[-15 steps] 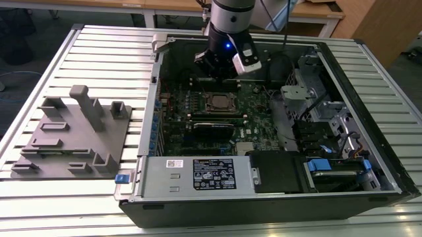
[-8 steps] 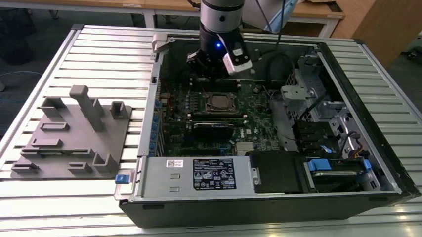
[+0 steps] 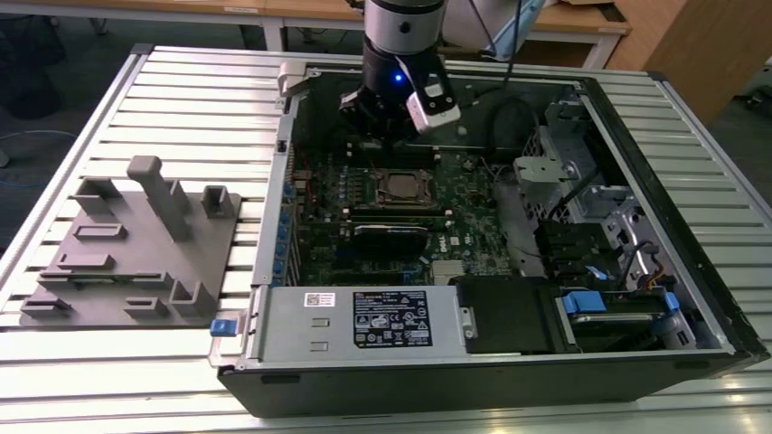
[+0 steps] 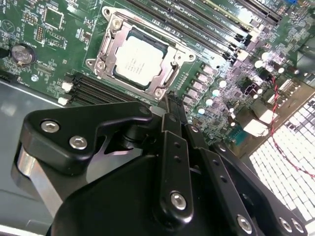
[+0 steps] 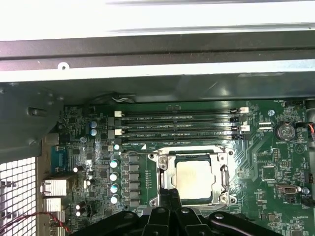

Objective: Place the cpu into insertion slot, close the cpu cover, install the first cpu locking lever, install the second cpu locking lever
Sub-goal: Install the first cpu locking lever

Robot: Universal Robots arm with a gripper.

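Slatted pale metal makes up the desk, and on it lies an open computer case with the arm reaching down into its far end. The claw has its black fingers pressed together at the tips, with nothing between them. It hangs just above the green circuit board, near one corner of the insertion slot but not touching it. The cpu sits in that slot, its dull silvery-tan top flat and square. The cpu cover lies down over it as a thin bright frame, and the chip shows through its window. Whether the wire levers along the frame's edges are latched I cannot tell. In the first wrist view the claw tips sit just beside the cover's edge, with the cpu just past them and the long black memory slots on the slot's far side. The second wrist view adds a coin battery, a white perforated grille and a red wire. The exterior view takes in a labelled power supply at the case's near end and a grey tray of upright blocks on the desk at the exterior view's left.
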